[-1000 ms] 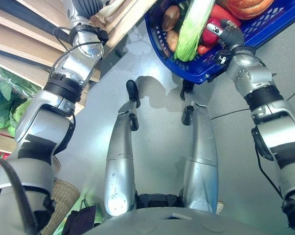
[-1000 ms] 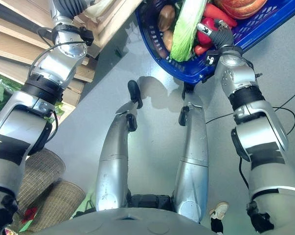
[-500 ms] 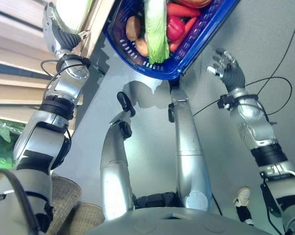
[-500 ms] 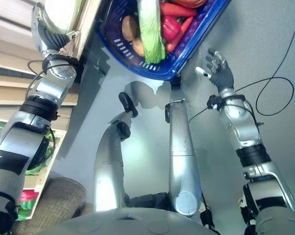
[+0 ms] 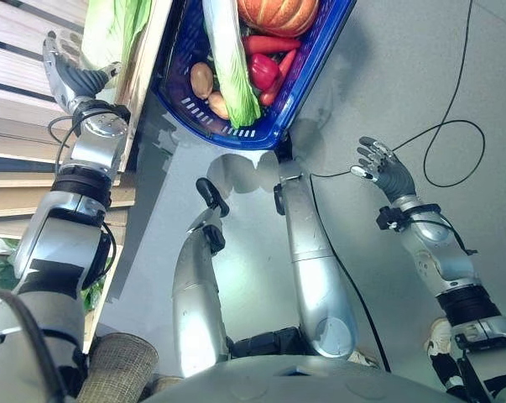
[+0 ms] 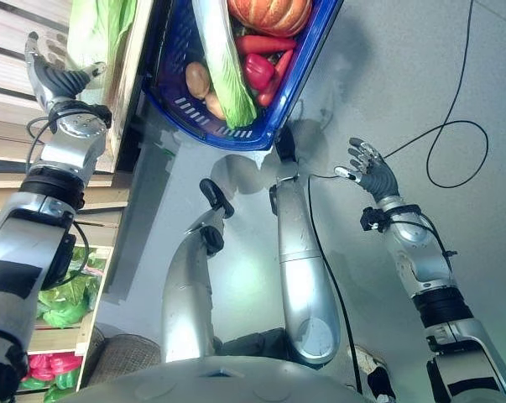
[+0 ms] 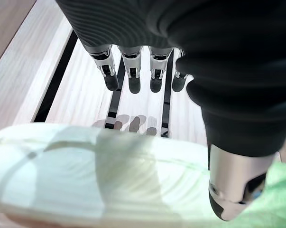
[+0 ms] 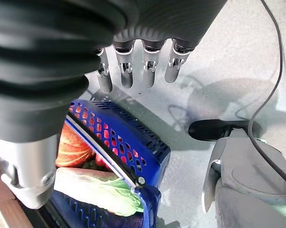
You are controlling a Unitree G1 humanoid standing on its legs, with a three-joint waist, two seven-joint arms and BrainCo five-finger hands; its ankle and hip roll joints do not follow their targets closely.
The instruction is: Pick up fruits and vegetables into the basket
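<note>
Raised above the floor, a blue basket (image 5: pixel 303 71) holding a pumpkin (image 5: pixel 278 13), a long cabbage (image 5: pixel 227 59), red peppers (image 5: pixel 263 71) and potatoes (image 5: pixel 202 80). Beside it on the wooden shelf (image 5: pixel 18 50), another cabbage (image 7: pixel 86 175) under the left hand (image 5: pixel 68 75), fingers straight, not gripping. Off right, right hand (image 5: pixel 387 172) spread wide, empty.

The two head cameras looked steeply down from slightly offset spots, both taking in the blue basket (image 5: pixel 261 101) raised above the floor and a wooden shelf (image 6: pixel 9 50). The left wrist camera looked close along its hand (image 7: pixel 133 71) over a pale cabbage (image 7: pixel 86 175); the right wrist camera looked past its hand (image 8: pixel 143 66) at the same basket.
</note>
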